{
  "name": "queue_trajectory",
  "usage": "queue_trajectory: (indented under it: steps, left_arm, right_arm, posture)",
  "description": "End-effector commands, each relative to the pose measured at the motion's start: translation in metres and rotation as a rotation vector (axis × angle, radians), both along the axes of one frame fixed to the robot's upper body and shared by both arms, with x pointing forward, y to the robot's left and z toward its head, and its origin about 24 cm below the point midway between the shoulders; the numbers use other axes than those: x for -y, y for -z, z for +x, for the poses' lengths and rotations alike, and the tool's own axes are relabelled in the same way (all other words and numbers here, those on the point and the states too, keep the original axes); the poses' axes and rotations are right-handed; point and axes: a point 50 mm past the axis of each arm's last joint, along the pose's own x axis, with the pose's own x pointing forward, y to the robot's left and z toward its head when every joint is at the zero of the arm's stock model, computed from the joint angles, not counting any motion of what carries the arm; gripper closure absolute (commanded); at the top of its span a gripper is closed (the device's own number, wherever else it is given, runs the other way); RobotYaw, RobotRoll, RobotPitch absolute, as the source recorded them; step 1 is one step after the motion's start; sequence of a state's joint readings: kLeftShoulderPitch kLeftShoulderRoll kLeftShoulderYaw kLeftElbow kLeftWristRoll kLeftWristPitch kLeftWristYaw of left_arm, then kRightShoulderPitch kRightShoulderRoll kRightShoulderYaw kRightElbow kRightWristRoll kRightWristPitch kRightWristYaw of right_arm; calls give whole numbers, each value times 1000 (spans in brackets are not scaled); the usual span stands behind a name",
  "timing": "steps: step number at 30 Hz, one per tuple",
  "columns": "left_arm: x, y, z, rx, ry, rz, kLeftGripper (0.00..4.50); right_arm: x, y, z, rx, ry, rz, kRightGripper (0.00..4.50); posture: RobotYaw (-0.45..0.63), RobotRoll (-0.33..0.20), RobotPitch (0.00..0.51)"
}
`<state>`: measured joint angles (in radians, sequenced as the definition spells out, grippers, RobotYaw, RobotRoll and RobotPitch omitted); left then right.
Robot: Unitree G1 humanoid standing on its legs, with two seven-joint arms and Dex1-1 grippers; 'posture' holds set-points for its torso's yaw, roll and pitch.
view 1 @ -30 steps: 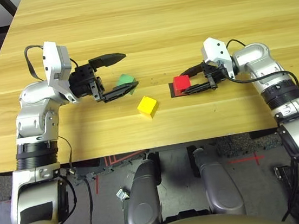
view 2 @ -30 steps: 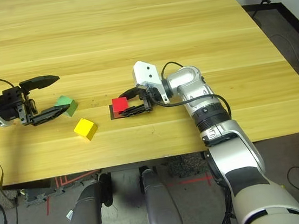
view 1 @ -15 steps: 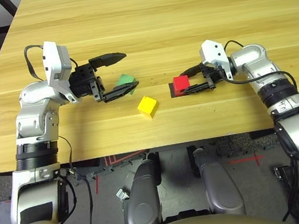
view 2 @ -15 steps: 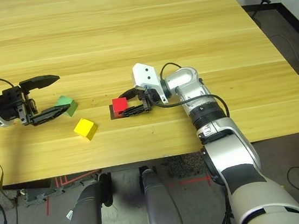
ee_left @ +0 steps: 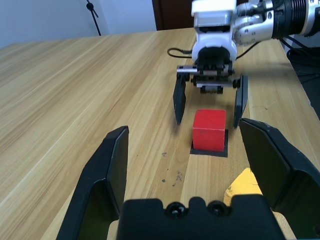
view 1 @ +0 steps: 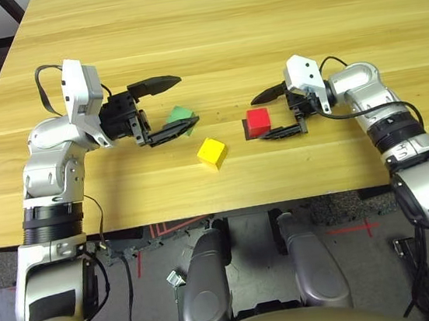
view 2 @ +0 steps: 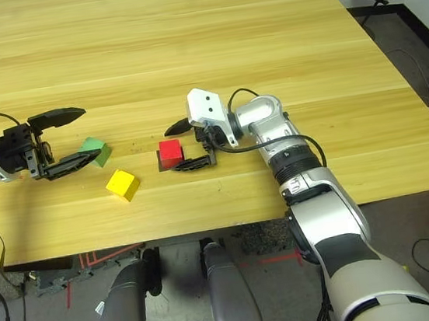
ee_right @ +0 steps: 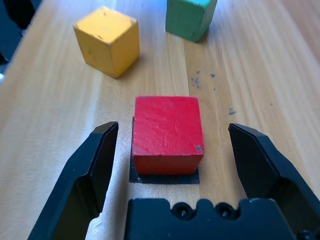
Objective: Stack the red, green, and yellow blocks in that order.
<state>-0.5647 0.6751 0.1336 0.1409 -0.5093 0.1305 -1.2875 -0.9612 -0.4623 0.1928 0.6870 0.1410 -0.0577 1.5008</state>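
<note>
The red block [view 1: 258,121] sits flat on the table between the fingers of my right gripper [view 1: 274,112], which is open, with a gap on each side of the red block [ee_right: 167,132]. To its left lies the yellow block [view 1: 211,152], alone and untouched. The green block [view 1: 182,117] lies further left, just past the near fingertip of my left gripper [view 1: 184,100]. That gripper hovers open with nothing between its fingers and points towards the red block [ee_left: 209,130].
A flat black square patch [ee_right: 137,175] lies under the red block. The wooden table [view 1: 221,19] stretches bare far behind the blocks. Its front edge [view 1: 228,210] runs close below the yellow block.
My right gripper has opened and let go of the red block, which stays on the black patch. The left arm and the other blocks have not moved.
</note>
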Motion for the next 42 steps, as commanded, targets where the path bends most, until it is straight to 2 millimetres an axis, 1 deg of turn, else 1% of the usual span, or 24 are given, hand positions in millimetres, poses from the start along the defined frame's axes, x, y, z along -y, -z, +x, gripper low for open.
queue_trajectory:
  steps: [1, 3, 5, 9, 11, 14, 15, 17, 19, 21, 23, 25, 28, 31, 39, 42]
  left_arm:
    - [-4, 7, 0, -27, -23, 22, 0]
    - [-4, 10, 1, -30, -49, 27, 0]
    - [-4, 13, 2, -41, -72, 26, 0]
    - [-4, 18, 3, -73, -171, 25, 0]
    - [-3, 18, 2, -81, -214, 18, 0]
    - [6, 16, -6, -104, -252, -36, 0]
    - [11, 15, -10, -116, -263, -55, 0]
    - [27, 11, -21, -142, -305, -84, 0]
    - [35, 8, -29, -168, -361, -109, 0]
    - [41, 3, -34, -186, -424, -122, 0]
    - [45, 2, -38, -220, -485, -108, 0]
    - [47, 6, -41, -227, -538, -41, 0]
    - [41, 17, -39, -229, -631, 69, 0]
    - [37, 27, -36, -251, -660, 104, 0]
    - [37, 41, -35, -293, -665, 113, 0]
    - [39, 43, -32, -299, -684, 97, 0]
  right_arm:
    - [12, -27, -7, 4, -23, 34, 35]
    - [21, -39, -11, -9, -17, 43, 35]
    - [29, -46, -15, -9, 14, 54, 35]
    - [42, -51, -19, 10, 106, 79, 35]
    - [46, -52, -21, 17, 138, 90, 35]
    - [51, -52, -25, 16, 183, 118, 35]
    - [53, -52, -26, 17, 200, 125, 35]
    - [58, -49, -29, 13, 251, 154, 35]
    - [61, -47, -32, 12, 281, 167, 35]
    - [63, -45, -36, 3, 296, 178, 35]
    - [64, -43, -40, -3, 304, 183, 35]
    - [65, -42, -44, -14, 305, 182, 35]
    - [65, -40, -48, -36, 289, 169, 35]
    - [64, -40, -49, -47, 277, 162, 35]
    - [60, -41, -48, -57, 237, 148, 35]
    - [58, -42, -48, -59, 224, 147, 35]
  posture:
    - [410, 51, 275]
    - [403, 49, 276]
    - [391, 47, 278]
    - [371, 50, 287]
    - [362, 57, 291]
    - [353, 61, 296]
    - [353, 61, 296]
    - [346, 71, 299]
    - [346, 75, 301]
    - [350, 84, 302]
    - [356, 95, 305]
    - [360, 97, 306]
    - [363, 96, 307]
    - [366, 94, 307]
    - [378, 89, 301]
    - [379, 87, 297]
